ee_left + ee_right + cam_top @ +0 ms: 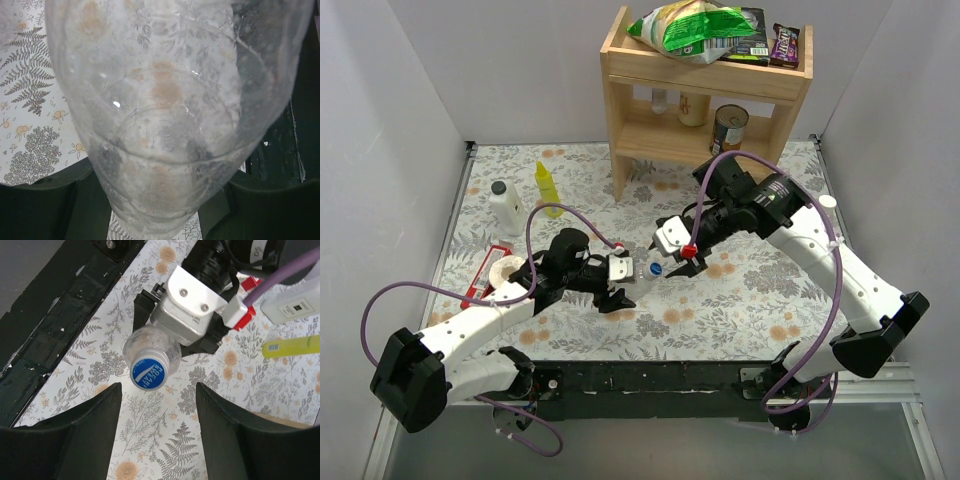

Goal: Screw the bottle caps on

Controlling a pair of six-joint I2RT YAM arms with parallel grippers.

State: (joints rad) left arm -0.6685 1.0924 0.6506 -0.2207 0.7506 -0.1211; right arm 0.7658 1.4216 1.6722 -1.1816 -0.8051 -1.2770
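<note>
**Blue cap dead ahead of the right fingers, bottle pinned by the left**

Closest to me on the right wrist view, the right fingers [75, 440] stand spread with nothing between them. Just beyond their tips sits the blue cap [148, 374], face-on to the camera and a touch off the middle of the gap. I judge it is already sitting on the neck; how far it is threaded I cannot tell.

Behind the cap runs the bottle [638, 268], clear plastic, tilted steeply above the desk [740, 290]. Its long axis points straight from one arm to the other, cap end toward the right fingers. The left fingers [45, 205] are clamped on its body from both sides, so that arm is the holder and the right arm, nearest the cap, is the one to twist. What I would need is a small advance along that axis so the tips straddle the cap.

Nothing stands between fingers and cap. Farther off, behind the left fingers, are a yellow squeeze bottle [548, 188] and a white bottle [506, 207]. Beyond the right fingers stands a wooden shelf [705, 90], well apart.
</note>
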